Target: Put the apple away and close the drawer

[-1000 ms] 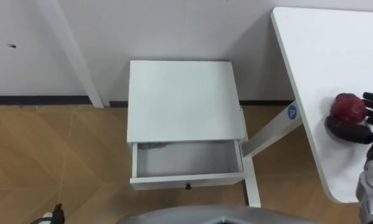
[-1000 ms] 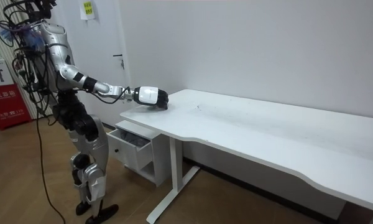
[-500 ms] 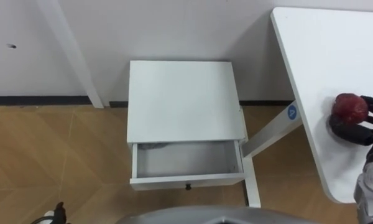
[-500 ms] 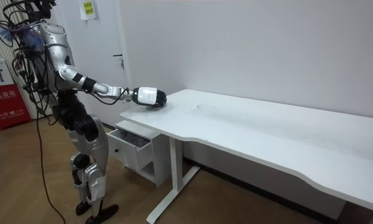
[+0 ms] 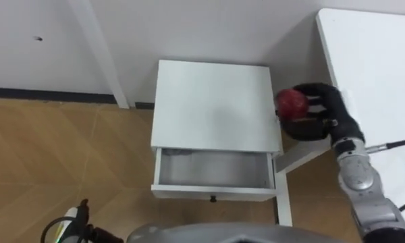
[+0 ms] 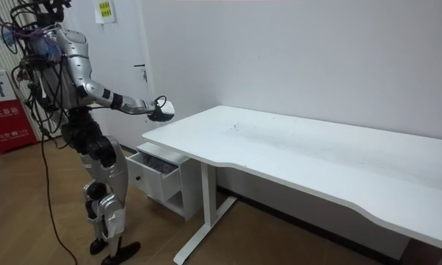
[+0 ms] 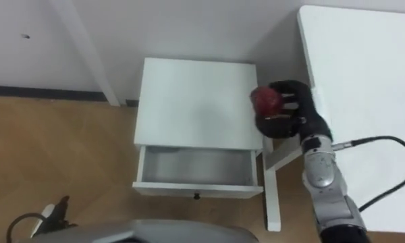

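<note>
While my right hand (image 5: 324, 115) is curled round the apple (image 5: 291, 102), carrying it in the air, I judge the job to be about a third done. The fruit is off the bench (image 5: 378, 67) and in my grip, fingers wrapped over its far side and thumb under it. It hangs over the right edge of the small white cabinet (image 5: 216, 101), between the cabinet top and the bench's edge. As far as I can tell, it touches neither.

The drawer (image 5: 212, 192) stands pulled out toward me below the cabinet top. Its grey inside is bare, so nothing is stowed yet. A small dark knob (image 5: 212, 199) shows at the middle of its front. My left hand (image 5: 74, 219) shows low at the lower left, well apart from the cabinet and idle.

In the room view I stand upright before the cabinet, at the end of the bench, with my right arm stretched out level in front of me.

What is left, as I reckon it: bring the apple nearer to me and leftward until it is over the open drawer. Then I lower it inside, let go close to the bottom so it does not roll or bounce, and draw the hand clear. Last, I push the drawer's front until it sits flush with the cabinet.
</note>
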